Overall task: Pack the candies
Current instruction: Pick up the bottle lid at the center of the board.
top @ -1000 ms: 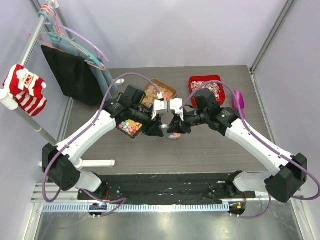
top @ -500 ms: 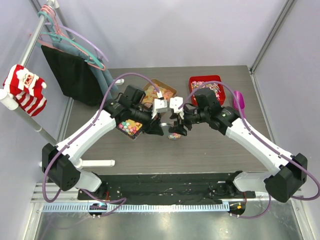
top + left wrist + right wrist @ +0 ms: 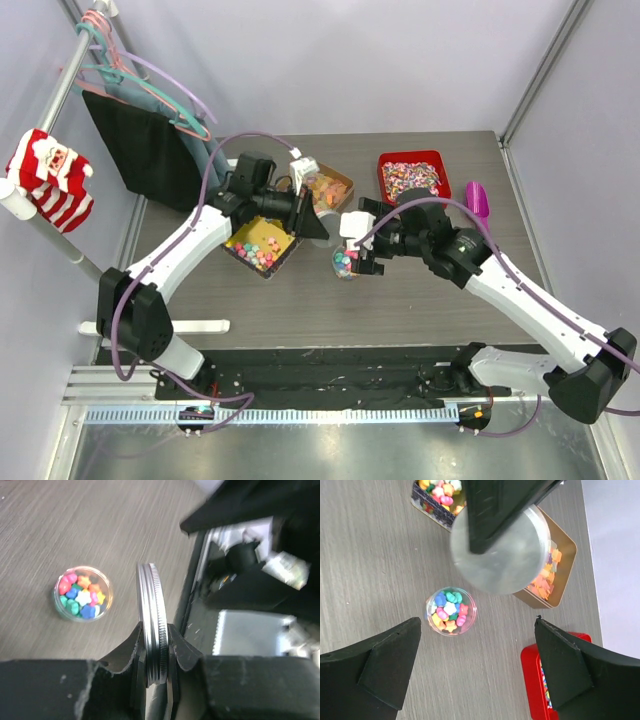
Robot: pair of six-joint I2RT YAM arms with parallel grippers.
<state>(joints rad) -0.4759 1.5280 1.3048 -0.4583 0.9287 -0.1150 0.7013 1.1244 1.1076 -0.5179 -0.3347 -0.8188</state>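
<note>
The candies [image 3: 449, 610] sit in a small clear jar [image 3: 472, 613] on the tabletop [image 3: 380, 555], under the right tool [image 3: 477, 630], whose jaws stand released and empty. Farther back, the left tool [image 3: 156, 645] clamps a silver lid [image 3: 151, 600] on edge.

No text, label, brand, number or sign can be read in any view; the patterned side of the dark tin [image 3: 427, 504] is too small to make out.

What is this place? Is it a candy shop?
Probably a robot practice lab, not a shop: a left arm and right arm bolted at a grey table, plain walls around, and a red tray of sweets.
</note>
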